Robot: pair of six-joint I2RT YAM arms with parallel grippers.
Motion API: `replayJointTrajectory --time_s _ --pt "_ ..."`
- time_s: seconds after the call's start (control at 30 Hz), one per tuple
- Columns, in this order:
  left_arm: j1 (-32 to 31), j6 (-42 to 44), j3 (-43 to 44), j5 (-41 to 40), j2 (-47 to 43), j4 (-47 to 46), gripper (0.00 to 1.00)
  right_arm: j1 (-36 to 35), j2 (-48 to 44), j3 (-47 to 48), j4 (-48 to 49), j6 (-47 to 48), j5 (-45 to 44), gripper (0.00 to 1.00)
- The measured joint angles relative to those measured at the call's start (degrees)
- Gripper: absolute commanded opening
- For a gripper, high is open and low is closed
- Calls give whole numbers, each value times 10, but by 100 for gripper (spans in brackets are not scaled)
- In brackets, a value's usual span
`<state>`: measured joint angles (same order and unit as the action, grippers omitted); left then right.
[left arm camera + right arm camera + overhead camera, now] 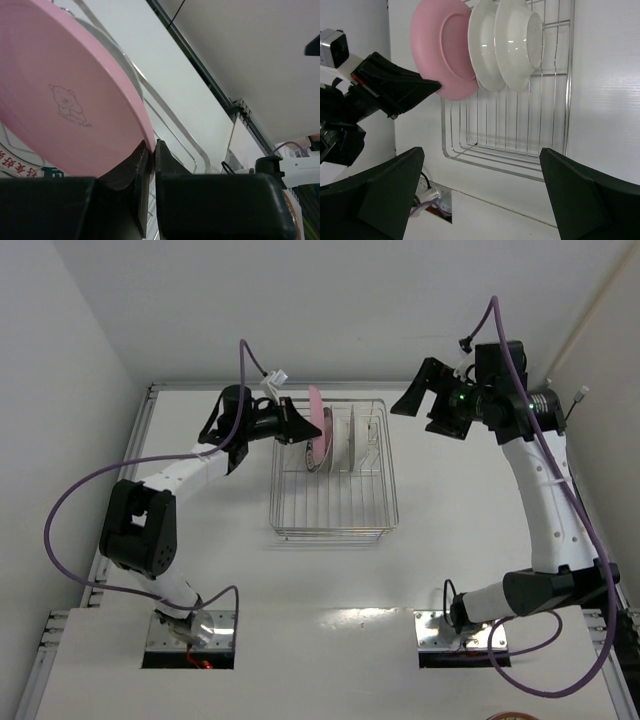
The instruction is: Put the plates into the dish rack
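My left gripper (298,426) (152,147) is shut on the rim of the pink plate (317,412) (65,100) (442,55). It holds the plate upright over the left end of the silver wire dish rack (335,505) (510,140). Beside it, two white plates (345,440) (485,45) (520,40) stand on edge in the rack. A plate with a red lettered rim (20,167) (312,455) shows just under the pink one. My right gripper (425,405) (481,152) hangs open to the right of the rack, holding nothing.
The near half of the rack holds no plates. Rack wires (165,107) run close behind the left fingers. The table's metal edge (150,390) and walls lie to the left and behind. Arm base plates (190,635) (465,635) sit at the near edge.
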<state>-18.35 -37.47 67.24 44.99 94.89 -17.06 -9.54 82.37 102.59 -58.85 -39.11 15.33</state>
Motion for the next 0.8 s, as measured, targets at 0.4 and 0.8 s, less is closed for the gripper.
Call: replayJointTrajectory --time_s 0.4,0.8 --pt "8 55 64 -16 5 90 0 50 1 -30 15 16 44 100" --pt "9 70 84 -33 -43 101 0 64 5 -36 28 20 71 100"
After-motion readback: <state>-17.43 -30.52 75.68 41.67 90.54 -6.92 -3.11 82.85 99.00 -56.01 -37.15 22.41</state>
